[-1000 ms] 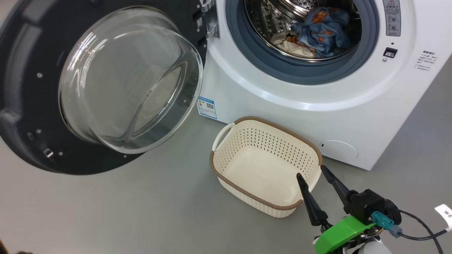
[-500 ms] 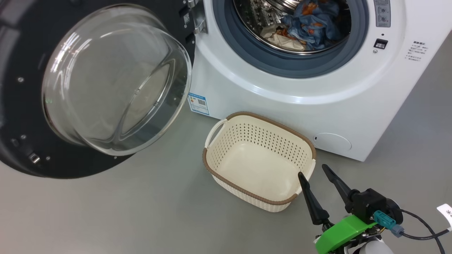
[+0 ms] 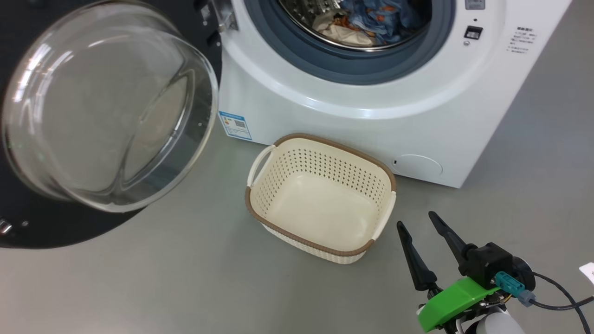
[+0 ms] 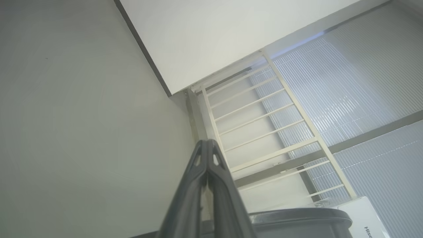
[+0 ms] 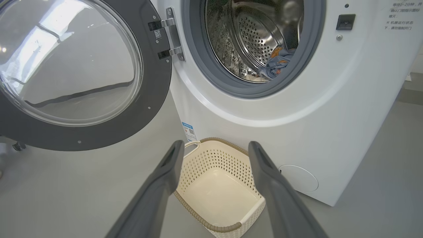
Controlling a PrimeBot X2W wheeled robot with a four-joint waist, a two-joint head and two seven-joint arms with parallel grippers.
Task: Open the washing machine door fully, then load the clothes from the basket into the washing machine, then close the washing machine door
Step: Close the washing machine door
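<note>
The washing machine (image 3: 371, 120) (image 5: 347, 109) stands with its door (image 3: 106, 116) (image 5: 72, 66) swung wide open to the left. Blue and cream clothes (image 3: 366, 18) (image 5: 276, 64) lie inside the steel drum. On the floor in front of the machine sits the cream basket (image 3: 320, 197) (image 5: 221, 185), nothing in it. My right gripper (image 3: 415, 220) (image 5: 216, 147) hovers open just right of the basket, with nothing between its fingers. In the left wrist view my left gripper (image 4: 207, 142) is shut and empty, pointing at a wall and a window.
Grey floor (image 3: 162, 278) spreads around the basket and machine. A blue label sticker (image 3: 235, 125) marks the machine's lower left front corner. A pale metal rack (image 4: 264, 125) stands against a ribbed window in the left wrist view.
The head camera has turned, so machine, door and basket slide left and up in its picture. My right gripper stays open and now sits clear of the basket's right end.
</note>
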